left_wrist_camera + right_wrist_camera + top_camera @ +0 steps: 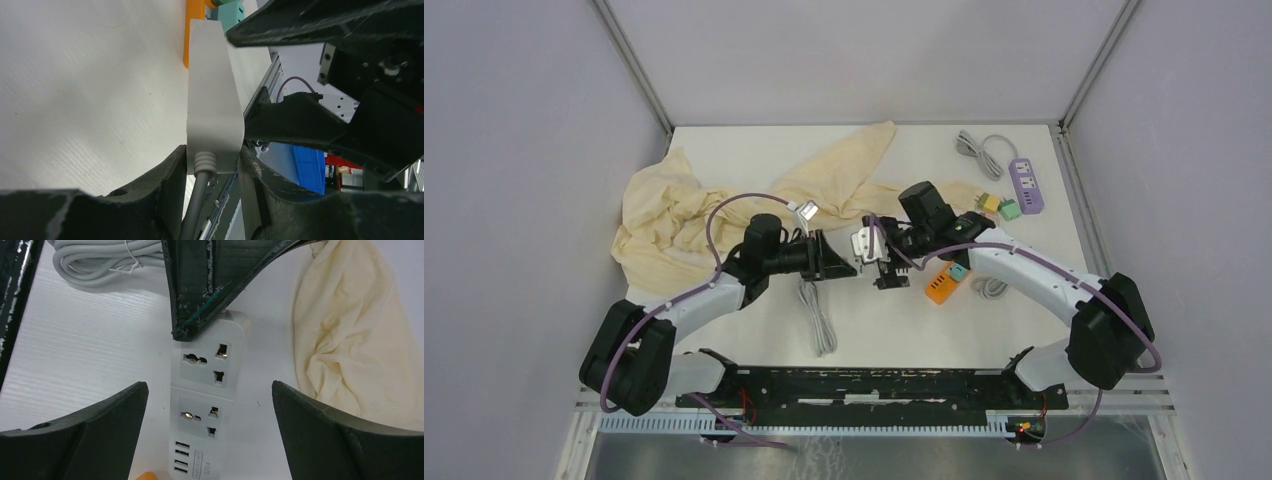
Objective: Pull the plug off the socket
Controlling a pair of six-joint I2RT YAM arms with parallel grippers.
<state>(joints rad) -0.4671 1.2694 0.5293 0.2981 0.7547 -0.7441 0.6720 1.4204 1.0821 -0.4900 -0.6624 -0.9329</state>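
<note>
The socket is a white power strip (865,245) held up off the table. My left gripper (215,165) is shut on its cable end, one finger on each side, with the grey cord (197,200) running out between them. In the right wrist view both outlets of the strip (207,385) are empty. My right gripper (210,430) stands wide open above the strip's USB end, holding nothing. An orange power strip with a teal plug in it lies on the table just right of the strip; it also shows as the orange strip (192,30) in the left wrist view.
A crumpled cream cloth (724,210) covers the back left. A coiled grey cable (817,315) lies below the left gripper. A third strip with a purple face (1027,185) and small green and yellow adapters (999,205) sit at the back right.
</note>
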